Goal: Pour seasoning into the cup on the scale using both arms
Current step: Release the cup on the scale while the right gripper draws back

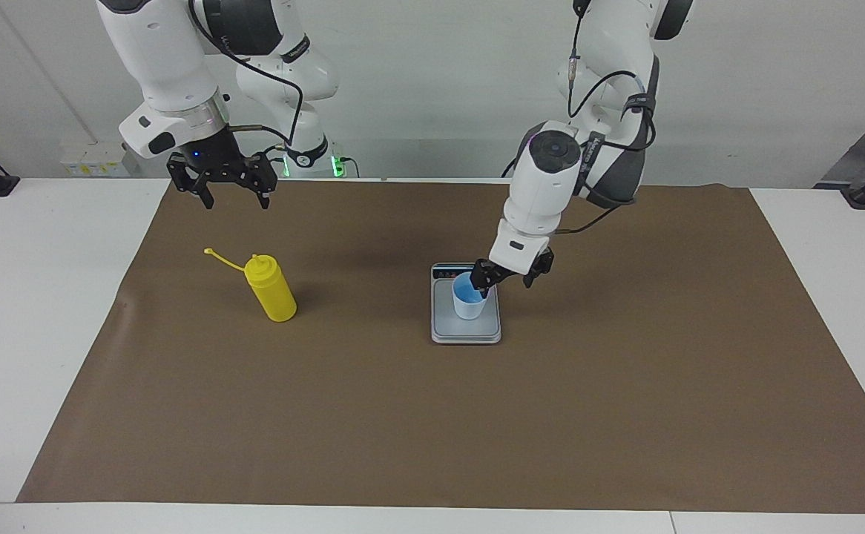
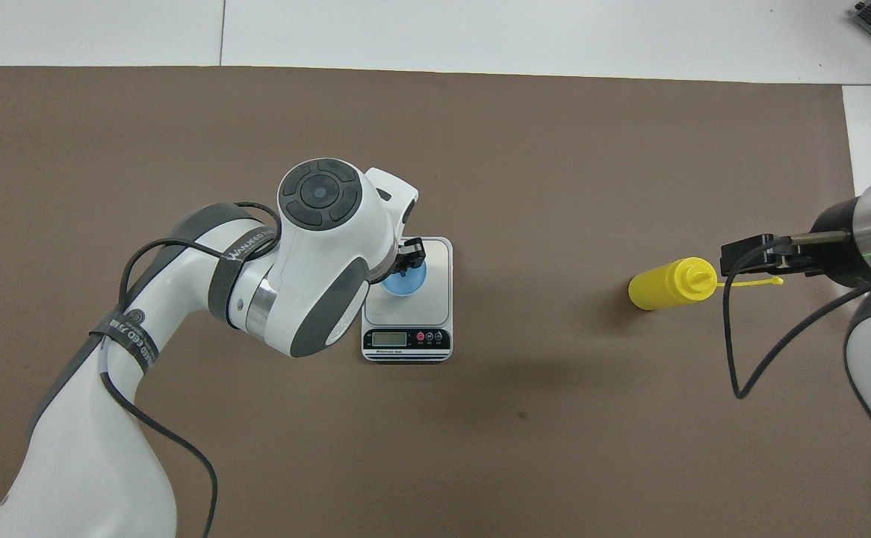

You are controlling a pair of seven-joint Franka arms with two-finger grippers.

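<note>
Bottle (image 1: 271, 288) stands upright on the mat, toward the right arm's end, well apart from the cup (image 1: 469, 296) on the scale (image 1: 466, 331). Right gripper (image 1: 229, 191), open and empty, hangs nearest. Left gripper (image 1: 507, 278), released, is beside the cup.

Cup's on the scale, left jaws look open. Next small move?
Probably lift the left gripper straight up and clear of the cup. Its jaws are open and the cup stands upright on the scale, so placing looks done. The right gripper waits open above the mat, near the untouched yellow bottle.
</note>
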